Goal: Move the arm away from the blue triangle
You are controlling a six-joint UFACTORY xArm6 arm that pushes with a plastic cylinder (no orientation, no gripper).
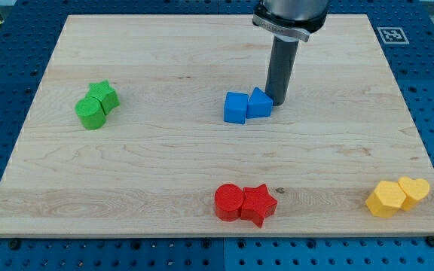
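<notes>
The blue triangle (260, 103) sits near the board's middle, touching a blue cube-like block (235, 108) on its left. My tip (278, 101) is just to the right of the blue triangle, touching or almost touching its right side. The dark rod rises from there to the view's top.
A green star (105, 95) and green round block (90, 111) sit together at the left. A red round block (228, 202) and red star (258, 203) sit at the bottom middle. A yellow hexagon (385, 199) and yellow heart (414, 190) sit at the bottom right. The wooden board (164, 165) lies on a blue pegboard.
</notes>
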